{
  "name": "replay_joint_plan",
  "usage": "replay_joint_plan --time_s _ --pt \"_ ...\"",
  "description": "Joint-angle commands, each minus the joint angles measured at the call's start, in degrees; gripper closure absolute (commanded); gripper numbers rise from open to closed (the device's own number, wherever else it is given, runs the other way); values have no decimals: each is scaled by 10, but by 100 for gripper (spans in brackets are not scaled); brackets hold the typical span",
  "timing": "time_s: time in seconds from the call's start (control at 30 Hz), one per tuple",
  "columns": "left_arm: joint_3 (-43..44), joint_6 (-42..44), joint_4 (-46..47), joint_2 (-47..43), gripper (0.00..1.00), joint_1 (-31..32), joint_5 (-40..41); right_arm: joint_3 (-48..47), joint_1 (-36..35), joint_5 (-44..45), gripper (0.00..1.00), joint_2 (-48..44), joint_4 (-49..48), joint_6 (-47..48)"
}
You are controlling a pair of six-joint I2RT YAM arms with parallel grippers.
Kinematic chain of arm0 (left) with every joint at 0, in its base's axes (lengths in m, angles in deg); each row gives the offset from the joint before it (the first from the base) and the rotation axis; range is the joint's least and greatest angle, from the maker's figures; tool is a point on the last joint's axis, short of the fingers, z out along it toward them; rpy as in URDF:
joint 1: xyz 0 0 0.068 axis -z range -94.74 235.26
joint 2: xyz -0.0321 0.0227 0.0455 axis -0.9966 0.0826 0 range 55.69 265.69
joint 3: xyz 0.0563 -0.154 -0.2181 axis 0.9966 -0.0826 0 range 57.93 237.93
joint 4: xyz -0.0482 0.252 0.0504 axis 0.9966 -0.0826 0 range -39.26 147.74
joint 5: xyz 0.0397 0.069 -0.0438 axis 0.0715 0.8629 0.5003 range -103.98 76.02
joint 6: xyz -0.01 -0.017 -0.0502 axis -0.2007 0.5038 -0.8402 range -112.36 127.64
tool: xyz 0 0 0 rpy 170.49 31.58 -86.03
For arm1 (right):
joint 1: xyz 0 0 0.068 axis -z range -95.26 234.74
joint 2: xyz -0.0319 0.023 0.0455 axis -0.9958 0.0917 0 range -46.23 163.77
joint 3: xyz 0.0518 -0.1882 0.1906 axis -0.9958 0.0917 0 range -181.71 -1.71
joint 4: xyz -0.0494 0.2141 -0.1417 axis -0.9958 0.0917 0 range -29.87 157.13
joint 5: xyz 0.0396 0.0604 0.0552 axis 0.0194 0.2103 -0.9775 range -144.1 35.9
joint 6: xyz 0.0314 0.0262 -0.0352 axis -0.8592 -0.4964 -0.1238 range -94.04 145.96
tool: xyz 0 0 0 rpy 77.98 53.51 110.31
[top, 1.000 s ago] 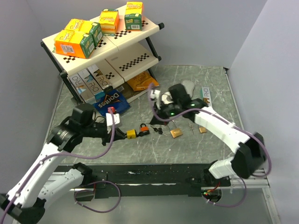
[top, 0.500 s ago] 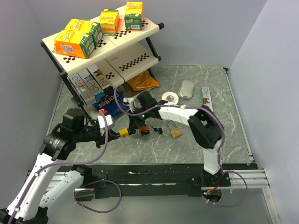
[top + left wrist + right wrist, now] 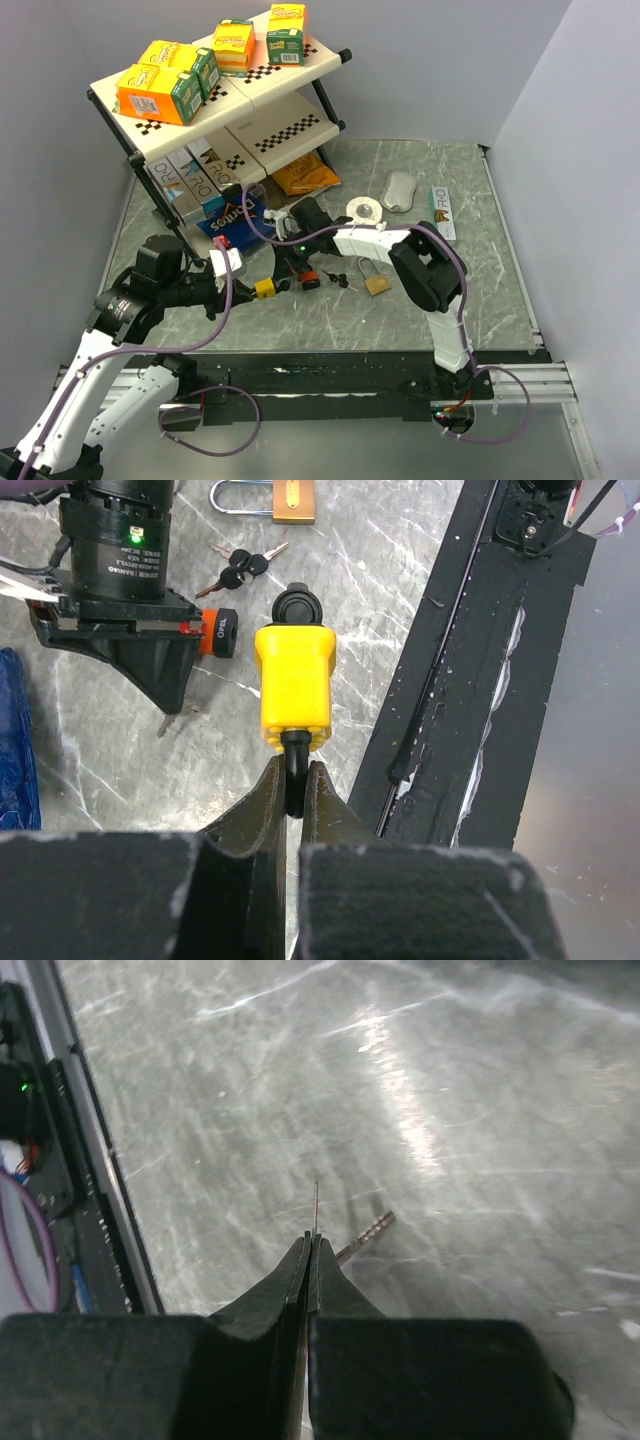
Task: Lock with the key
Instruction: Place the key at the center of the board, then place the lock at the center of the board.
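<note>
Left gripper (image 3: 296, 780) clamps the yellow padlock (image 3: 295, 685) by its black shackle (image 3: 295, 763); right gripper (image 3: 312, 1247) pinches together on a thin key (image 3: 316, 1208).

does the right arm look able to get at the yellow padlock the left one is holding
probably yes: the right end effector is close beside the yellow padlock with only bare table between. the left end effector pinches just the shackle, leaving the body exposed.

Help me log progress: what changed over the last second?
The right end effector, pinching a thin key, swung left across the table, ending beside the yellow padlock; the left end effector, gripping its shackle, drew it slightly left. Grips held; brass padlock and shelf unmoved.
</note>
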Motion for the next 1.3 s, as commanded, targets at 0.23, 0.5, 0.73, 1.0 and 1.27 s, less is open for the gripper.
replay_joint_plan --time_s 0.23,0.5,0.73,1.0,1.27 --pt "22 13 20 8 99 -3 -20 -21 15 4 54 -6 -13 -26" --pt "48 35 -10 26 99 -3 -39 -32 18 -72 45 -108 6 -6" --pt "54 57 19 27 99 -2 -91 7 79 -120 45 -258 147 138" --pt "84 85 37 103 99 -2 -226 140 146 -146 27 -520 231 346" --pt "153 107 -32 209 99 48 -307 240 72 -62 2 -706 212 511"
